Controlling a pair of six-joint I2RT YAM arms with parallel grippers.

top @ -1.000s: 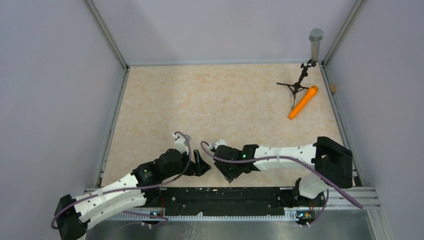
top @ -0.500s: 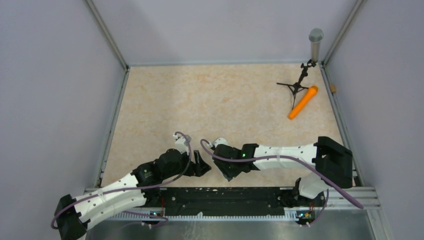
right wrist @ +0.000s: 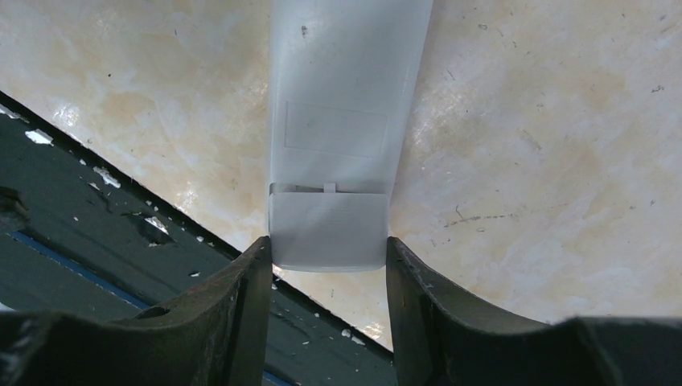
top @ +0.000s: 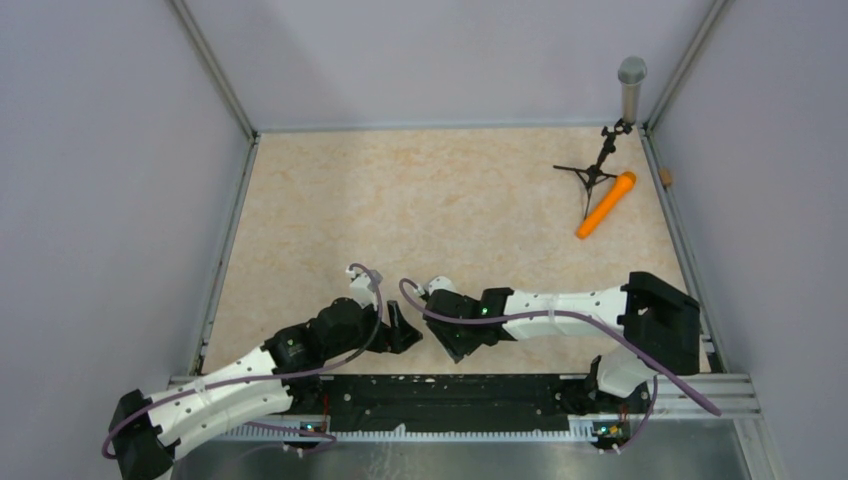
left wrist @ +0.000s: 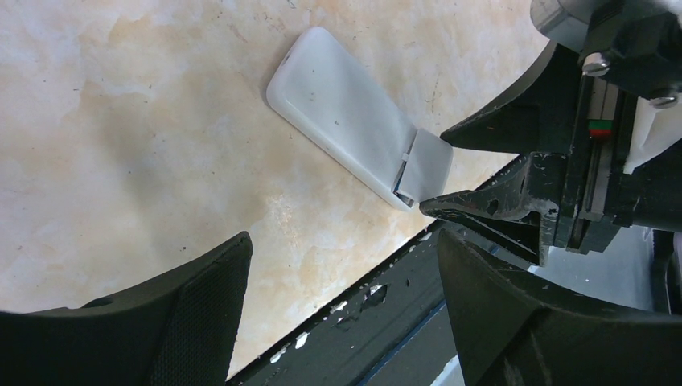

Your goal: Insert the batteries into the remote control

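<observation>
The black rail (top: pixel 450 400) is running along the near edge of the table (top: pixel 400 200), and both arms are reaching just past it, tips facing each other. The left gripper (left wrist: pixel 344 249) is hovering above the table with its fingers spread wide and holding nothing. It is looking down at the remote control (left wrist: pixel 346 133) from a little way off.

The remote control is lying face down, its plain white back up, flat on the table just beyond the rail and angled to it. At its end nearest the rail, the battery cover (left wrist: pixel 426 165) is sitting slightly out of line with the body, a thin seam showing between them.

The right gripper (right wrist: pixel 328 249) is pinching that cover from the sides, one finger pressing against each long edge. Its fingertips (right wrist: pixel 253 281) are lying low over the table where it meets the rail. From overhead the remote itself is hiding under the right wrist.

Well beyond, toward the far right corner, an orange microphone (top: pixel 605 205) is lying on the table. Just beside it a small black tripod (top: pixel 592 172) is standing, and a grey microphone (top: pixel 631 85) is rising above that.
</observation>
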